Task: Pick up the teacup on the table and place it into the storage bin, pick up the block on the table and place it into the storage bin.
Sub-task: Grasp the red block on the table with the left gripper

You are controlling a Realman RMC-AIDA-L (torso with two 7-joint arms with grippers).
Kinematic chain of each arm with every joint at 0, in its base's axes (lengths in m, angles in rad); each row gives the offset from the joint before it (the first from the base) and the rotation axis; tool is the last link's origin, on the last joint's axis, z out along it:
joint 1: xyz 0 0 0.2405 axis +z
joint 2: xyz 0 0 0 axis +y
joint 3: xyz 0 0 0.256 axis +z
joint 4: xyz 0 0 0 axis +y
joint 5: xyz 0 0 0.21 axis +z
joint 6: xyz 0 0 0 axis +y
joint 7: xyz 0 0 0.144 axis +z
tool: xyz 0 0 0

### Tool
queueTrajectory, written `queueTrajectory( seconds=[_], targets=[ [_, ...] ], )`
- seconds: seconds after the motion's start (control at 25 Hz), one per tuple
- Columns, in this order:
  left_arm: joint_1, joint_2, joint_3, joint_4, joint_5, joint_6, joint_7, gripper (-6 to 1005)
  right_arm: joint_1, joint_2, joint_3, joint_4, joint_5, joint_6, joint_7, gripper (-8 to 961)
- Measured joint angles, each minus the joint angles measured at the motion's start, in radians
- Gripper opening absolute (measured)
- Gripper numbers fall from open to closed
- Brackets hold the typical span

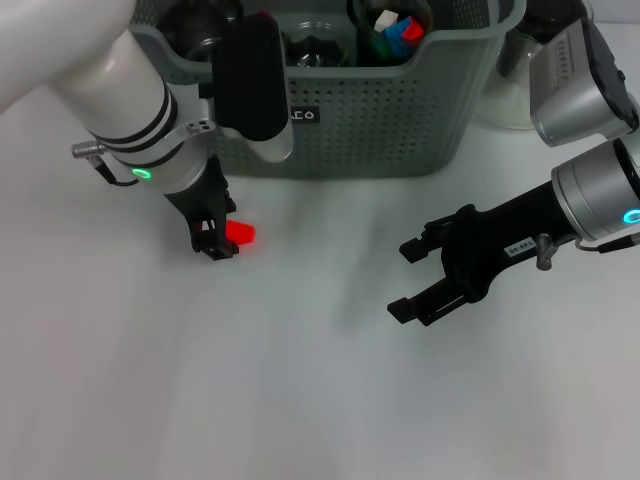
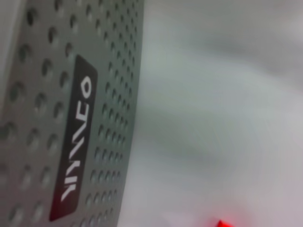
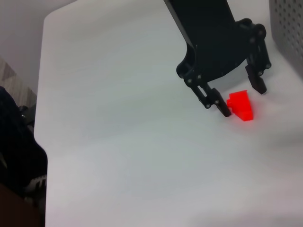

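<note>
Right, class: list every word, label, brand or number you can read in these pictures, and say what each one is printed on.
"ACO": the visible end of white lettering on the small black label on the storage bin, head view; the left arm hides the rest.
The same label in the left wrist view: white letters ending in "O", the rest too blurred to read.
White sticker on the right hand: too small to read.

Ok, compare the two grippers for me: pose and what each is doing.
The left gripper points down at the table with its fingers open around the red block, just before the storage bin. The right gripper slants about halfway between level and straight down, pointing towards the robot's left, with nothing between its fingers. Both are black and open.
</note>
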Motion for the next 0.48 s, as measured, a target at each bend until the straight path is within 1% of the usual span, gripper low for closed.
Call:
queueTrajectory(
  seconds=[0.2,0.32,0.48],
  targets=[
    [0.000,0.001,-0.006,-0.007,0.001,-0.004,0.007,525,0.000,0.000,0.000,0.000,0.000,0.004,0.000,950],
    [-0.001,0.001,-0.007,-0.013,0.001,-0.010,0.008,517,0.000,0.001,0.000,0.001,0.000,0.008,0.000,950],
    [-0.001,0.001,-0.008,-0.014,0.002,-0.012,0.007,466,0.001,0.002,0.000,0.007,0.000,0.010,0.000,950]
  ],
)
